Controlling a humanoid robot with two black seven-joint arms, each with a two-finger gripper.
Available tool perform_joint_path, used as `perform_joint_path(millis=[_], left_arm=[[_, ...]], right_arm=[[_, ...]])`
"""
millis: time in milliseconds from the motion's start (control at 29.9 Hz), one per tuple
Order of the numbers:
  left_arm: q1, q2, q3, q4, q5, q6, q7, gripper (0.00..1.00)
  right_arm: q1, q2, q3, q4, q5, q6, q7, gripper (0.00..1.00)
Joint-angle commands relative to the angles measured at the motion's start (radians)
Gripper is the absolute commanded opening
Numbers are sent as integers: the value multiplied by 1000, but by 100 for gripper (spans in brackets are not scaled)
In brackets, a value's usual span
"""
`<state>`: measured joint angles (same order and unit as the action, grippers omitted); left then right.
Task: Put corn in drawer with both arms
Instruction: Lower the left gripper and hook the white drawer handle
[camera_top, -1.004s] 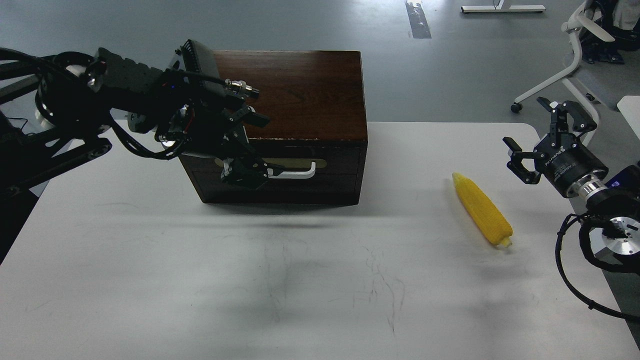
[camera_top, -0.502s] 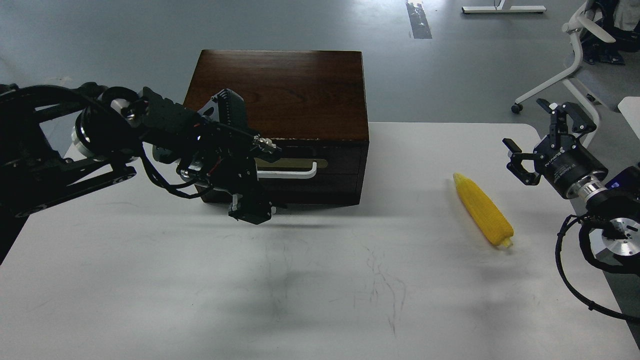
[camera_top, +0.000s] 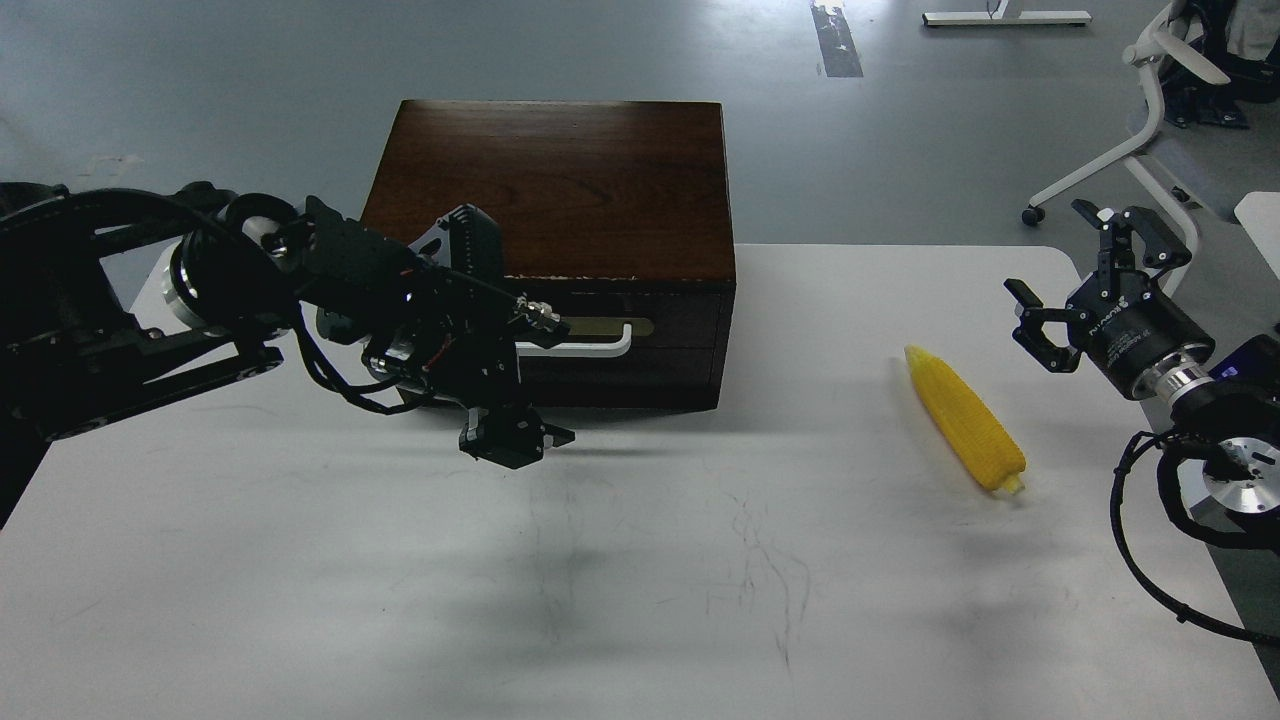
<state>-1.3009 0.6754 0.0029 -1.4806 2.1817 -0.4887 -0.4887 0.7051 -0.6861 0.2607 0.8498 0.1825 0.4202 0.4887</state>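
Head view: corn (camera_top: 965, 418) lies between shut drawer (camera_top: 620, 345) and spread right fingers (camera_top: 1035, 345).

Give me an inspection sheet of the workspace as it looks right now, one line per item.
Surface: white table, faint dark scuff marks near its middle.
Job's things: corn lying on the table at right, untouched; drawer shut in the wooden box, white handle free.
Clutter: nothing seen.
Grippers: left tool low in front of the box, state unclear; right tool open, empty, apart from the corn.
Cables: black loop hanging under the right wrist.
Surroundings: grey floor, white chair base behind the table.
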Motion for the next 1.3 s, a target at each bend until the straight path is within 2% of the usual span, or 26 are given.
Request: perform_joint_path(millis=[0, 401, 1271], left_arm=[[0, -14, 0, 14, 0, 0, 0, 98], [2, -42, 5, 91, 0, 0, 0, 98], [14, -51, 26, 115, 0, 0, 0, 98]], right_arm=[[1, 0, 0, 0, 0, 0, 0, 100], [1, -3, 0, 0, 0, 0, 0, 100], [-1, -3, 0, 0, 0, 0, 0, 100]])
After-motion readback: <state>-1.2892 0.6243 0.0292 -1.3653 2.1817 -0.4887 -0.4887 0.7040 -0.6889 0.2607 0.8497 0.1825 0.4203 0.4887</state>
